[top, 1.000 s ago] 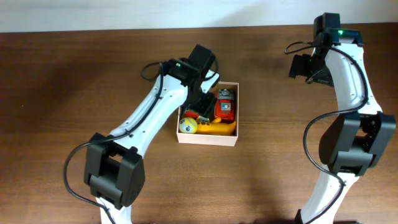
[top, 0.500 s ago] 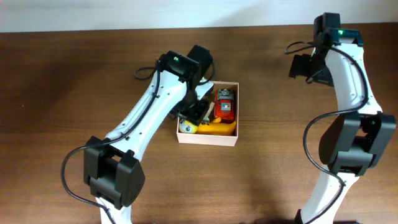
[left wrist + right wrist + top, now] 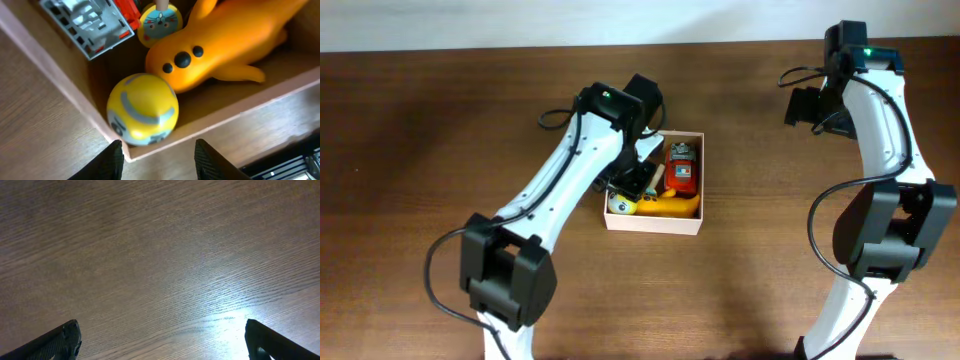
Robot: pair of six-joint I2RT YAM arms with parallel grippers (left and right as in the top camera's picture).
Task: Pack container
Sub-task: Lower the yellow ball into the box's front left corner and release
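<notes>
Overhead first. The container [image 3: 655, 222] sits mid-surface [image 3: 440, 120] with toys inside: a red toy truck [image 3: 682, 170], an orange animal toy [image 3: 672, 205], and a yellow ball [image 3: 621, 203] in the near-left corner. The left hand [image 3: 638, 178] hangs over the container's left side. The right hand [image 3: 807, 105] is well apart, at the far right.

Left wrist. The left hand is part open, with nothing held between its fingers [image 3: 112, 160]. They straddle the container's corner, one tip just beside the thin wall. The yellow ball rests against that same corner, touching the orange toy.

- Risk, as we judge it: if the fingers close or drop from here, they could pinch or snag the wall and drag or tip the light container.
- A nudge could also roll the ball, since nothing wedges it on its open side.

Right wrist. The right hand is spread wide and empty over bare wood. We see no hazard there unless it swings across.
</notes>
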